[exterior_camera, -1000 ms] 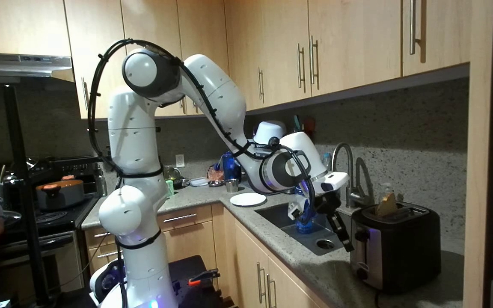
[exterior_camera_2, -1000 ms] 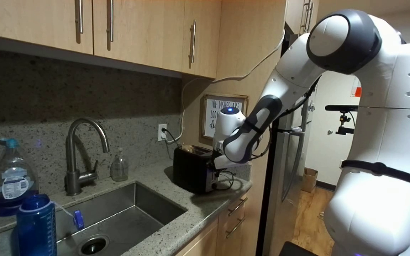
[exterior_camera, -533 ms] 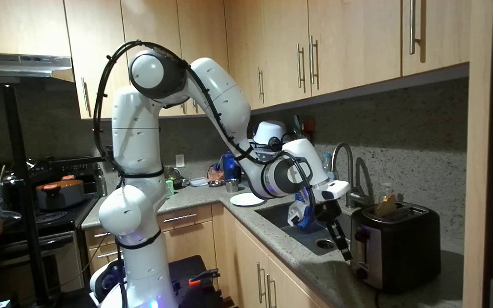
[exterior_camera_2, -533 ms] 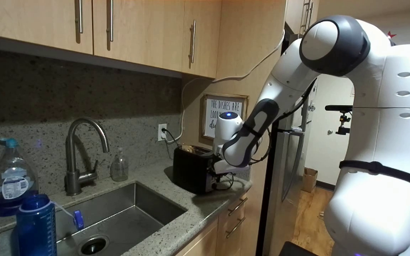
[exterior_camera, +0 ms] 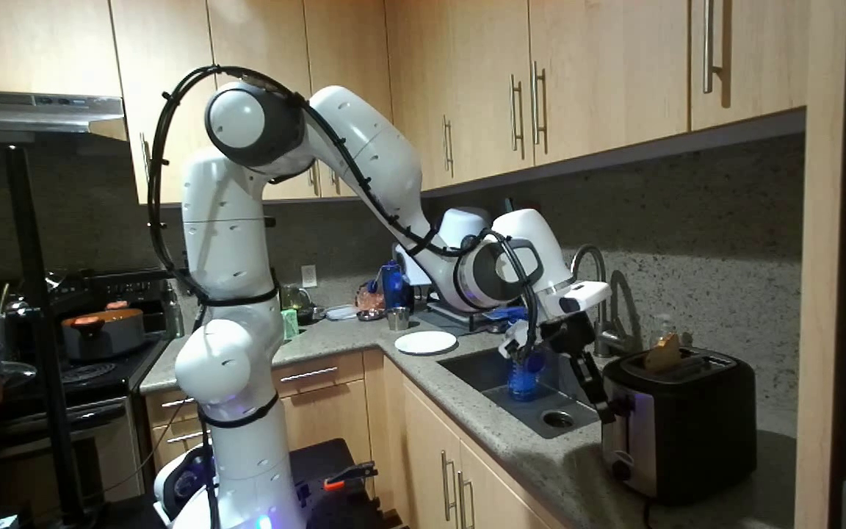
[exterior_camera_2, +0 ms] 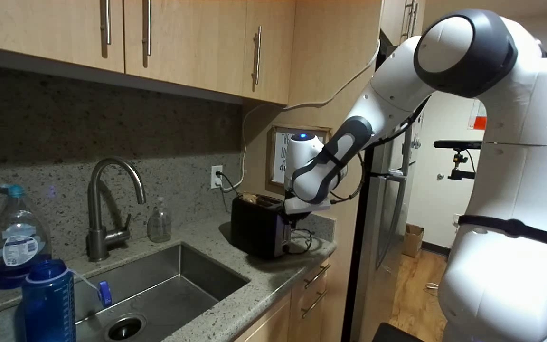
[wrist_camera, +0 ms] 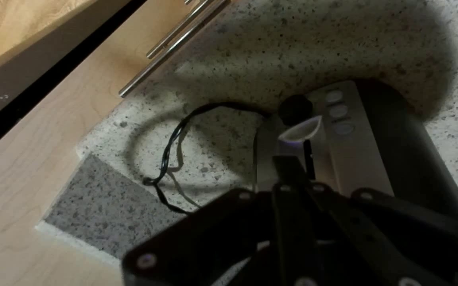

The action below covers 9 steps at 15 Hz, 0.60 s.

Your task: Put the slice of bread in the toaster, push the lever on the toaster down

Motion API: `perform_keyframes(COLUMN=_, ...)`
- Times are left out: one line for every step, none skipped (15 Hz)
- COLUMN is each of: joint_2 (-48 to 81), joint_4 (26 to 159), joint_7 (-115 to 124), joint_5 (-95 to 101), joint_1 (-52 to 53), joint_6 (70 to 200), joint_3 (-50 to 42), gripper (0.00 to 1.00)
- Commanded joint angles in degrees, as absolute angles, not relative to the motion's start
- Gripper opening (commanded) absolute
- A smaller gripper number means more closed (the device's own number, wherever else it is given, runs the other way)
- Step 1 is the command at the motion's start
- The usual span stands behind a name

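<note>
The slice of bread (exterior_camera: 663, 354) stands upright in a slot of the dark toaster (exterior_camera: 709, 426), its upper part sticking out. The bread (exterior_camera_2: 249, 197) and toaster (exterior_camera_2: 257, 228) also show in the other exterior view. My gripper (exterior_camera: 605, 415) points down at the toaster's metal front, beside the dark lever (exterior_camera: 621, 404); I cannot tell if it touches. In the wrist view the gripper (wrist_camera: 290, 167) is shut, fingers together, nothing seen between them. It lies over the toaster's front panel (wrist_camera: 358, 155), near the black lever slot; the lever is hidden there. The bread is out of the wrist view.
The sink (exterior_camera_2: 207, 280) lies beside the toaster, with a faucet (exterior_camera_2: 95, 204) behind it. A blue bottle (exterior_camera_2: 48, 304) stands at the sink. A white plate (exterior_camera: 425, 342) sits on the counter. The toaster's cord (wrist_camera: 169, 147) loops on the counter before its front.
My gripper dipped slightly beside the toaster front, then rose and moved closer to the lever. It stays shut. The bread and toaster have not visibly moved.
</note>
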<state>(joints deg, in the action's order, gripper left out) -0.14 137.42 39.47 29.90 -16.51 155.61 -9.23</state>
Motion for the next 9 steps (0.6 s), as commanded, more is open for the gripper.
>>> perform_keyframes(joint_2=-3.1, joint_4=135.3, joint_7=38.2, joint_5=28.3, joint_1=-14.9, joint_6=149.6, joint_3=-10.3, gripper=0.00)
perform_keyframes(joint_2=-3.1, joint_4=134.7, joint_7=38.0, joint_5=28.0, joint_1=-14.9, joint_6=149.4, joint_3=-10.3, gripper=0.00)
perform_keyframes(joint_2=-3.1, joint_4=134.2, joint_7=37.7, joint_5=27.5, joint_1=-14.9, joint_6=149.4, joint_3=-10.2, gripper=0.00)
perform_keyframes(joint_2=-3.0, joint_4=133.9, joint_7=37.4, joint_5=26.9, joint_1=-14.9, joint_6=150.2, joint_3=-10.2, gripper=0.00)
perform_keyframes(joint_2=-2.7, joint_4=133.6, joint_7=37.1, joint_5=26.4, joint_1=-14.9, joint_6=150.7, joint_3=-10.2, gripper=0.00)
perform_keyframes(joint_2=-2.5, joint_4=133.3, joint_7=36.9, joint_5=26.0, joint_1=-14.9, joint_6=151.0, joint_3=-10.2, gripper=0.00)
perform_keyframes(joint_2=-2.4, joint_4=133.2, joint_7=36.3, joint_5=25.6, joint_1=-14.8, joint_6=151.2, joint_3=-10.2, gripper=0.00)
perform_keyframes(joint_2=-2.6, joint_4=133.3, joint_7=36.1, joint_5=25.4, joint_1=-14.8, joint_6=151.4, joint_3=-10.2, gripper=0.00)
perform_keyframes(joint_2=-2.5, joint_4=133.4, joint_7=35.6, joint_5=24.6, joint_1=-14.7, joint_6=151.9, joint_3=-10.2, gripper=0.00)
